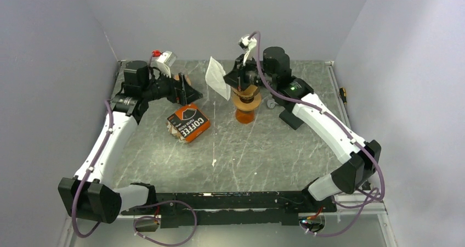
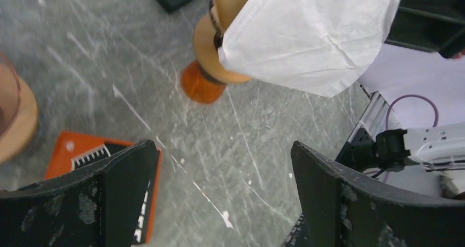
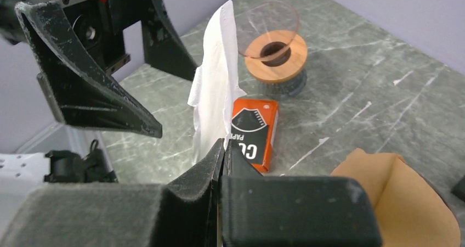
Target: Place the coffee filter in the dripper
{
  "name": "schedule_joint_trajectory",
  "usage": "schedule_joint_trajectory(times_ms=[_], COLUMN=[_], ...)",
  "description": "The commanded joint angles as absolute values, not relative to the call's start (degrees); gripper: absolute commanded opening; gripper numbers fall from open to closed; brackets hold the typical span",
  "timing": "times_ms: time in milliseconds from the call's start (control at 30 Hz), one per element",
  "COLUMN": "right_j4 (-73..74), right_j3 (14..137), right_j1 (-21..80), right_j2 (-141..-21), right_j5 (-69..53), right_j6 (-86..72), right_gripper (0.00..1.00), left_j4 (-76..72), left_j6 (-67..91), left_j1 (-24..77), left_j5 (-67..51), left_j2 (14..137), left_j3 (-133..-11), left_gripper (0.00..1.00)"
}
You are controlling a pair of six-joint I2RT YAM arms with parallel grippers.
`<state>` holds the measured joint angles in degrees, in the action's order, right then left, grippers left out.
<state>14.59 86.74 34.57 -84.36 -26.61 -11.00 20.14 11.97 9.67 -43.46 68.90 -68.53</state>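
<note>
My right gripper point(image 1: 230, 80) point(image 3: 225, 144) is shut on the lower edge of a white paper coffee filter point(image 1: 216, 77) point(image 3: 215, 85) and holds it upright in the air. The filter also shows in the left wrist view point(image 2: 307, 33). A clear glass cone dripper with a wooden ring point(image 3: 272, 45) point(image 2: 12, 112) stands on the table at the back left. My left gripper point(image 1: 188, 93) point(image 2: 224, 148) is open and empty, high over the table beside it. An orange vessel with a wooden collar point(image 1: 245, 114) point(image 2: 202, 85) stands under my right gripper, with a brown paper filter point(image 3: 400, 197) in its top.
An orange box of coffee filters point(image 1: 188, 123) point(image 3: 253, 129) point(image 2: 77, 153) lies on the marble table point(image 1: 257, 153) between the arms. A small grey object point(image 1: 270, 102) sits right of the orange vessel. A white device point(image 1: 163, 60) is mounted on my left arm's wrist.
</note>
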Motion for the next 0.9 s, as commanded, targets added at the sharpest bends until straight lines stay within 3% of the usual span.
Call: schedule_joint_trajectory(times_ms=[0,367,867], right_j4=[15.26,18.62,18.79], right_j3=[89.88,92.72,92.94], right_j1=[39.12,48.74,52.91], right_j2=[-86.15,-92.8,-94.99], right_j5=[-10.11,10.29,13.35], right_j6=[-9.21,-3.5,-2.49], right_gripper=[0.0,0.0,0.0], left_j4=[26.02,22.5,20.8], left_j6=[19.8,31.59,38.52], left_j1=[9.58,10.7,15.38], left_j5=[-37.29,-35.2,-21.25], left_j2=[69.97,67.11,70.23], left_j3=[-69.87,-68.05,-67.32], left_gripper=[1.0,0.92,0.89])
